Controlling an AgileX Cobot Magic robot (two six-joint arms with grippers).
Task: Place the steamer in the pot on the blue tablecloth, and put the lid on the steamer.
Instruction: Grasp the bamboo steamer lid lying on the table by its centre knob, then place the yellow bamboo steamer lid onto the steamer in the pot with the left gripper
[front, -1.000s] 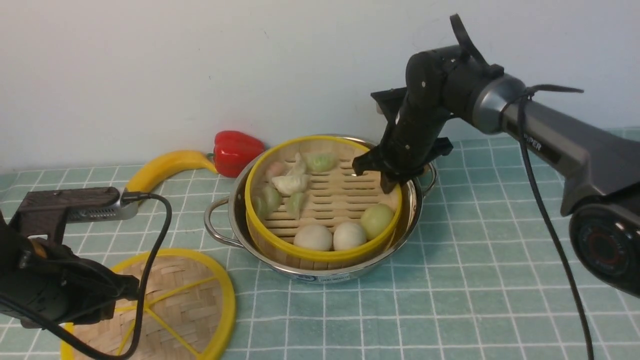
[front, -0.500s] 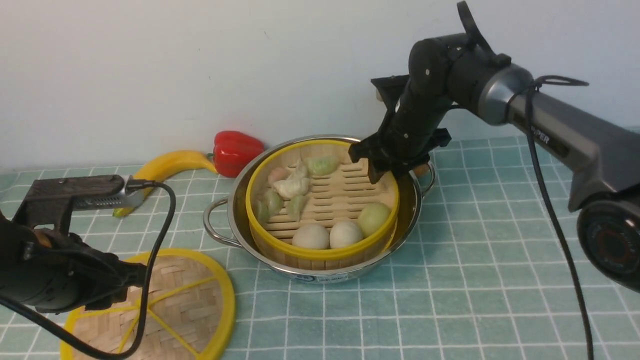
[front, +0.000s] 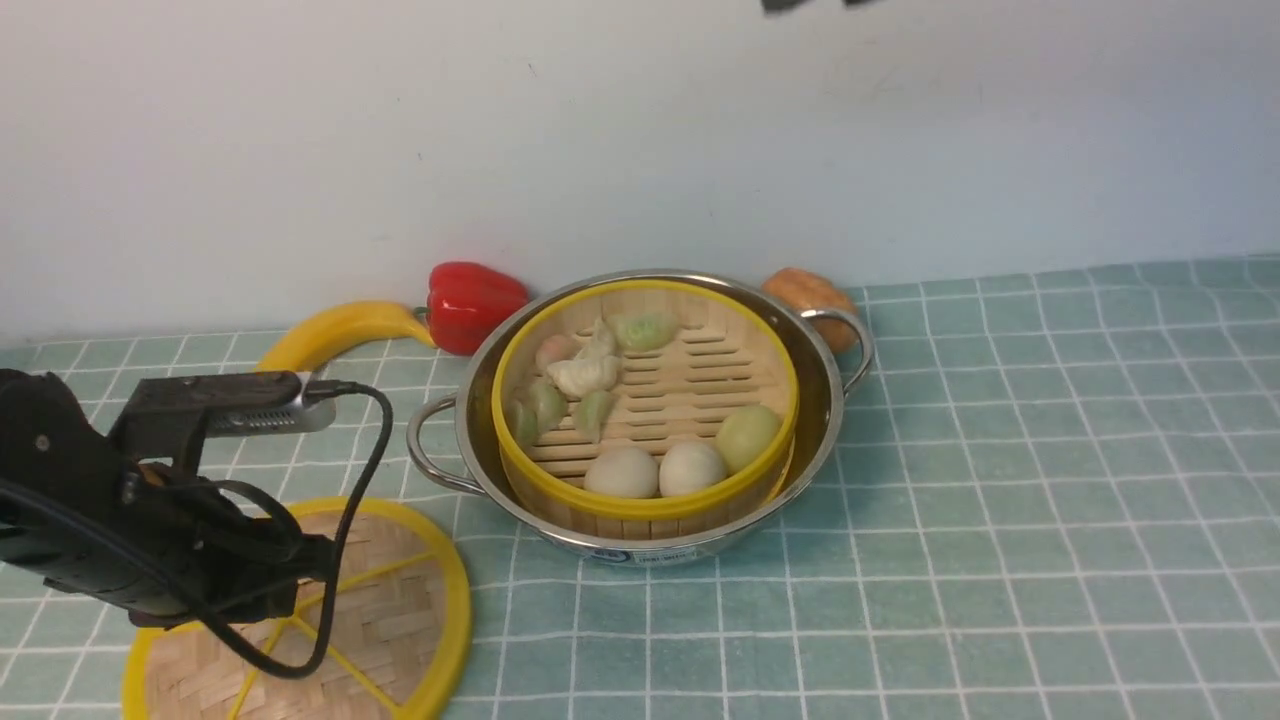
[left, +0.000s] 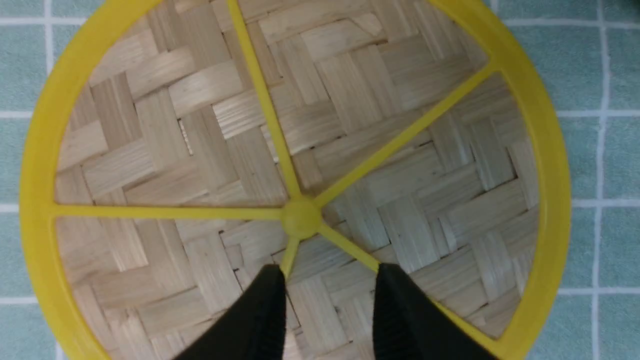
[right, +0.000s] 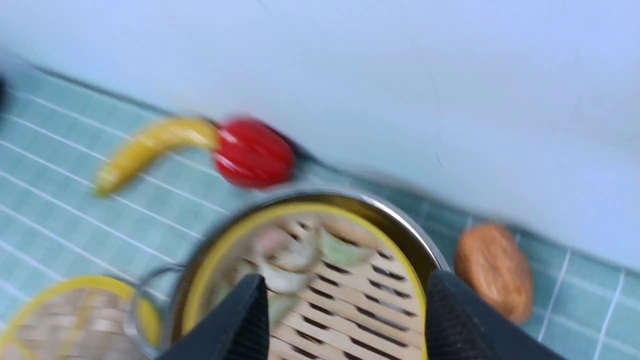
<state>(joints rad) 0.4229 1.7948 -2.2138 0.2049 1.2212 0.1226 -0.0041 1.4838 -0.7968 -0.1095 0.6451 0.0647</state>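
Steamer (front: 690, 390) sits in the pot (front: 822, 400); left tool (left: 330, 270) parted, empty, over the lid (left: 175, 125); right tool (right: 347, 280) wide apart, empty.

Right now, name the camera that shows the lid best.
Left wrist view: the lid fills the frame, weave and spokes sharp. Front view: partly hidden by the left arm. Right wrist view: only a blurred edge.

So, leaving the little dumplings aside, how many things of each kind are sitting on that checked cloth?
Steel pot: 1
Bamboo steamer: 1
Woven lid: 1
Banana: 1
Red pepper: 1
Brown lump: 1
Round buns: 3
Total: 9
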